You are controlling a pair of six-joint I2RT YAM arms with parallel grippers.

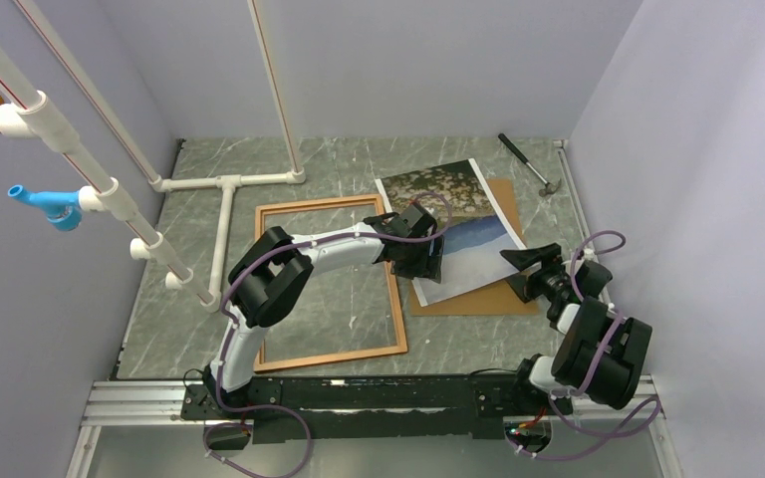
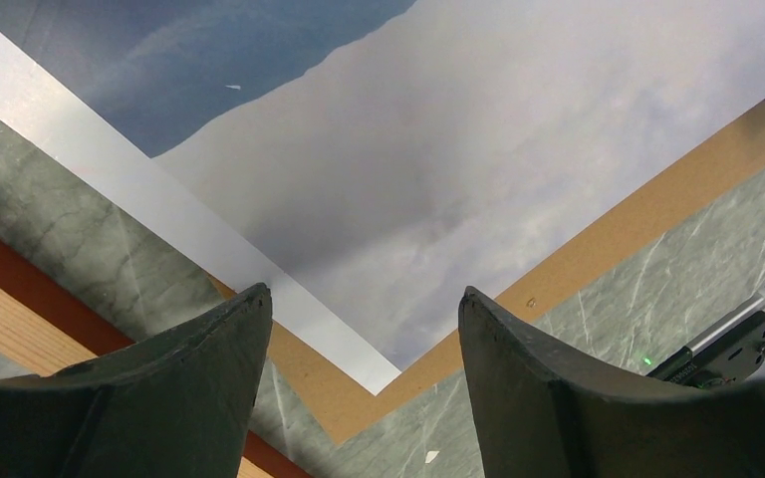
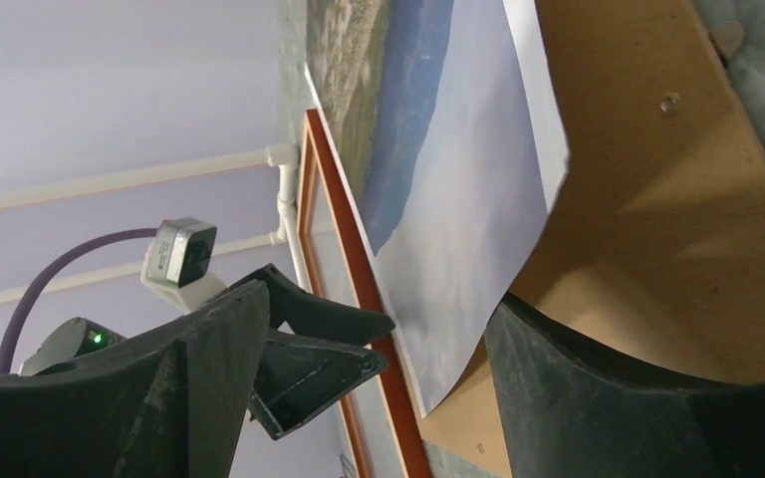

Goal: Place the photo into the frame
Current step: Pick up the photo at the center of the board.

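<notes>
Overhead, the left gripper (image 1: 426,263) hides part of the photo (image 1: 463,204), which lies face up. Jaws gape on it and on the right gripper (image 1: 516,271).

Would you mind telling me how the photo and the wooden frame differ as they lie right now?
The photo is a solid printed sheet with a white border; the frame is an open reddish-brown rectangle with the table showing through. The photo rests on the brown backing panel; the frame lies directly on the table. The photo is turned more askew than the frame. Both are large rectangles of similar size.
</notes>
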